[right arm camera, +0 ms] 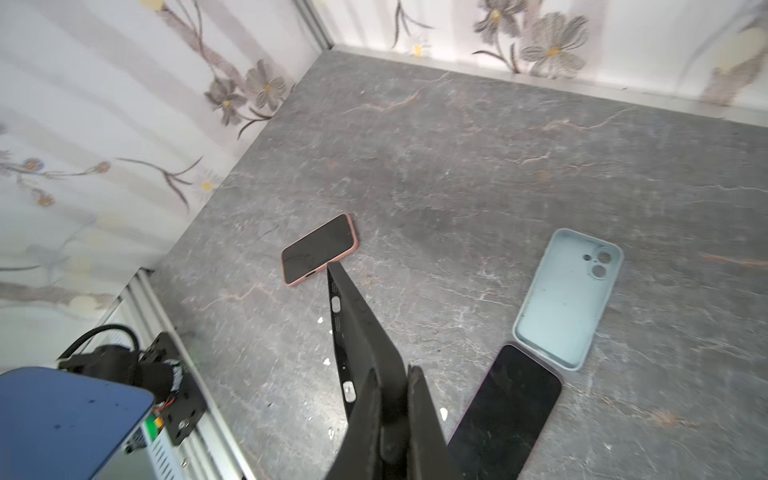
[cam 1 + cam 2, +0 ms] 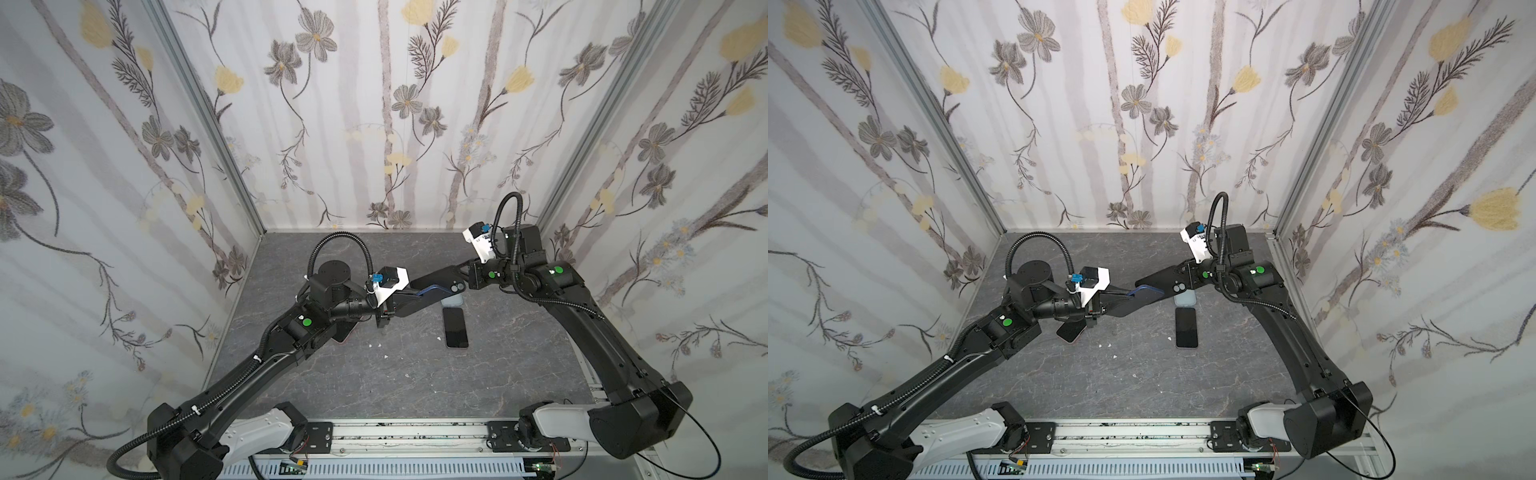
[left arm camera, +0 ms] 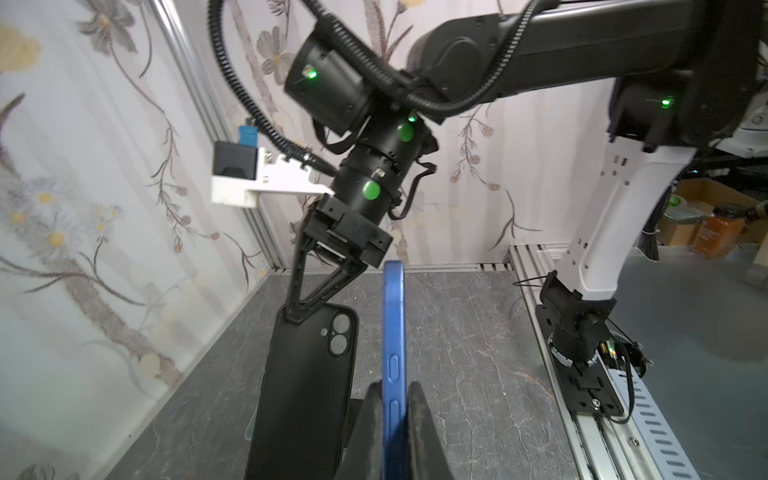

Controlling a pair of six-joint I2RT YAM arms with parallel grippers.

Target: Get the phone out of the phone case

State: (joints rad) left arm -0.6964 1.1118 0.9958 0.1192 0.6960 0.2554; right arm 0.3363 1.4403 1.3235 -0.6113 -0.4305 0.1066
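In left wrist view, blue phone (image 3: 393, 332) sits outside black case (image 3: 305, 395).

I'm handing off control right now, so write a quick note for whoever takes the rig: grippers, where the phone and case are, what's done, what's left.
Left gripper: shut on the blue phone, held edge-on above the table.
Right gripper: shut on the black case, in the air beside the phone, a gap between them.
Done: the phone is out of the case.
Left: probably set both down, clear of the pink-cased phone, pale empty case and bare dark phone lying there.
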